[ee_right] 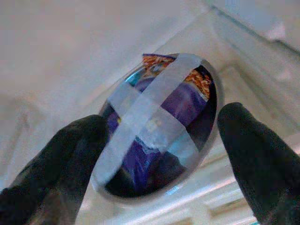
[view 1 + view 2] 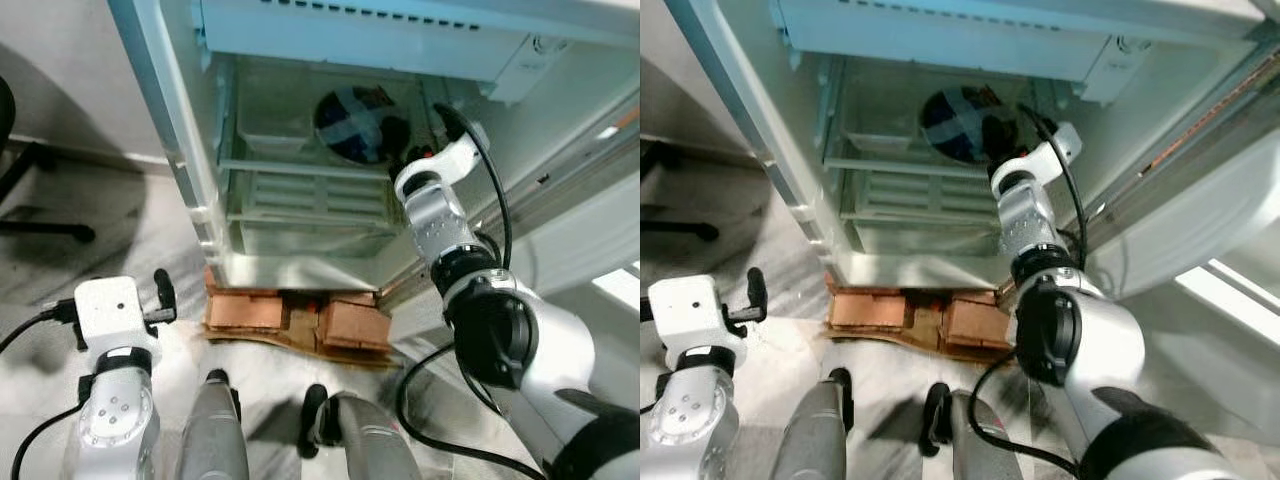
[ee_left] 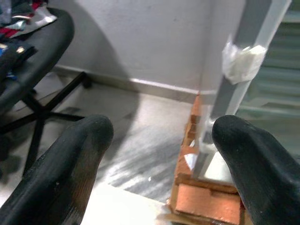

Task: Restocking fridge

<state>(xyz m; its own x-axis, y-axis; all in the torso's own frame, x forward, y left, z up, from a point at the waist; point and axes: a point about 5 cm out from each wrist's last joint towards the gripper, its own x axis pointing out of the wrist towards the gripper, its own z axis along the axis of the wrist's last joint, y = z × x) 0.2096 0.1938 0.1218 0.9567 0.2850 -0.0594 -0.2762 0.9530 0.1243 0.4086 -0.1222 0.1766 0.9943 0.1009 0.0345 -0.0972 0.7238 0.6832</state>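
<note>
My right gripper [image 1: 159, 145] reaches into the fridge [image 2: 190, 200], fingers spread either side of the taped bowl [image 1: 157, 126] on its shelf (whether touching, unclear). Placement looks nearly done; withdrawal remains. My left gripper [image 3: 159, 154] idles open outside.

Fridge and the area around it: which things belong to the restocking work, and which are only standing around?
Part of the job:
- open fridge
- round bowl sealed with crossed tape, on the fridge shelf
- right gripper, open, a finger on each side of the bowl

Only standing around:
- bricks under the fridge
- office chair
- left gripper, open, idle well above the floor
</note>
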